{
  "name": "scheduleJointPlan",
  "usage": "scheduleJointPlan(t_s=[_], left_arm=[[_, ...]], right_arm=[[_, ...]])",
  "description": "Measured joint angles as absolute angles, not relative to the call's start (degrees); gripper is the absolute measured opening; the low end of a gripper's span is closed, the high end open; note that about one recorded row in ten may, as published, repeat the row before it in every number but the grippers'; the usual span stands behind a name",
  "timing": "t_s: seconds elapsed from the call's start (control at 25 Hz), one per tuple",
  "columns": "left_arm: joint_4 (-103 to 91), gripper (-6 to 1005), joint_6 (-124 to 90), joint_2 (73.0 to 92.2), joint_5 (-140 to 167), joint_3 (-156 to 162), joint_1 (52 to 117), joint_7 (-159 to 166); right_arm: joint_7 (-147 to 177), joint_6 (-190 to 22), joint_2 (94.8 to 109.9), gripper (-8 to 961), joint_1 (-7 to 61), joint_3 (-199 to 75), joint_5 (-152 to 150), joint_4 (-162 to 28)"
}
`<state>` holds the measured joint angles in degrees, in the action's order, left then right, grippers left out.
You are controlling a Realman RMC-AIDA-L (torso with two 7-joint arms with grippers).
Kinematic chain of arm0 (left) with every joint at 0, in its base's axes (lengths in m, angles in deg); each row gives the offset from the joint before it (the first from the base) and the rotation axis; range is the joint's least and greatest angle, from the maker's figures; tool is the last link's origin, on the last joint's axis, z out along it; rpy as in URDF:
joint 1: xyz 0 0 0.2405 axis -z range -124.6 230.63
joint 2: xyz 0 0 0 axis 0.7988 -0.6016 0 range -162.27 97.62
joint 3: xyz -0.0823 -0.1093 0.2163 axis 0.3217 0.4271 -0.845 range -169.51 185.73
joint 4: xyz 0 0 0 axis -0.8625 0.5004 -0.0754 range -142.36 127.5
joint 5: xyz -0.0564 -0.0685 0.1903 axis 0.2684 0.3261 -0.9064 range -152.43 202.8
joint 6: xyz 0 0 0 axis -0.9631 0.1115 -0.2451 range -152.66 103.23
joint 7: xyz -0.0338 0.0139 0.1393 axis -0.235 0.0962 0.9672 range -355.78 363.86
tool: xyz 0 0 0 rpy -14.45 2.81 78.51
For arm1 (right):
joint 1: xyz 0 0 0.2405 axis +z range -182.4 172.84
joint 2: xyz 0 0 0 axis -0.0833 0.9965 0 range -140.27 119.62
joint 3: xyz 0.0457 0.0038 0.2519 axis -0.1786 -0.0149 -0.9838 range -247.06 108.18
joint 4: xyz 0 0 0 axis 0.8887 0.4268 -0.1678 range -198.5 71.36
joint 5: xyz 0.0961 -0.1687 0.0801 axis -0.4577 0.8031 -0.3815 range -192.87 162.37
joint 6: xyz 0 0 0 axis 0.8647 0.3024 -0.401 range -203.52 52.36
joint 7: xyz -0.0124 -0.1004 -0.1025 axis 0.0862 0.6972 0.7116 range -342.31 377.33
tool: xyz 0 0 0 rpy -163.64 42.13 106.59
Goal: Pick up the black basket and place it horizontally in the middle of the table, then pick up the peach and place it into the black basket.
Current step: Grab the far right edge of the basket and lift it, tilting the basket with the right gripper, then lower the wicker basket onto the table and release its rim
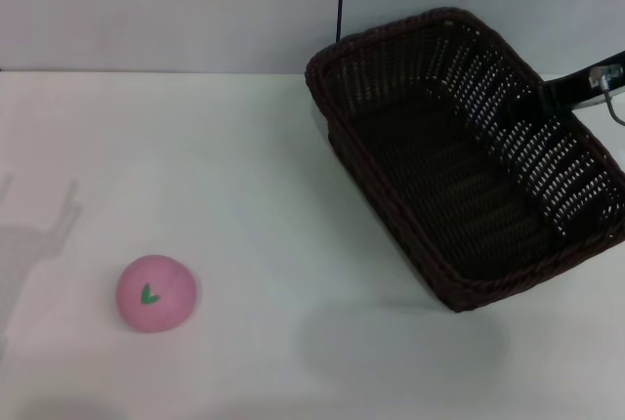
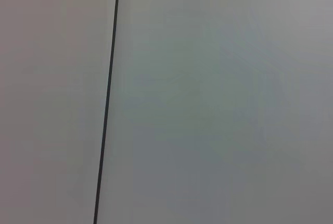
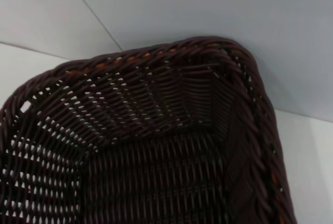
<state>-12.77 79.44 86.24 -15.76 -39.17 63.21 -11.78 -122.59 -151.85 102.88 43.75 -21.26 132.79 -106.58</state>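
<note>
Right arm at the black basket's far-right wall, basket tilted at the tabletop's right rear

Head view: the black basket (image 1: 467,161) sits askew, right rear on the tabletop (image 1: 264,195), the right end effector (image 1: 543,96) at its right wall, grip unreadable; the peach (image 1: 155,292) lies well apart, front left. Left wrist view: only blank wall; the left end effector is unseen. Right wrist view: basket interior and braided rim fill the picture. Judgement: grip the rim firmly, lift level, turn it horizontal before setting down mid-table
</note>
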Motion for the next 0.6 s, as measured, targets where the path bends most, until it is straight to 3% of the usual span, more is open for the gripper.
scheduleJointPlan(t_s=[0.2,0.36,0.48,0.6], left_arm=[[-12.7,762,79.4,86.24,-15.7,-39.1,63.1,-11.8],[-12.7,758,79.4,86.20,-15.7,-39.1,63.2,-11.8],[-12.5,756,79.5,86.17,-15.7,-39.1,63.2,-11.8],[-12.5,753,79.5,86.17,-15.7,-39.1,63.2,-11.8]], right_arm=[[-122.5,-152.0,102.88,500,43.7,-20.4,132.8,-106.6],[-121.8,-153.4,102.89,316,43.3,-17.7,132.9,-108.9],[-120.9,-154.6,103.63,217,41.1,-13.9,133.3,-115.6],[-115.0,-157.7,105.32,138,37.9,-11.0,133.4,-127.3]])
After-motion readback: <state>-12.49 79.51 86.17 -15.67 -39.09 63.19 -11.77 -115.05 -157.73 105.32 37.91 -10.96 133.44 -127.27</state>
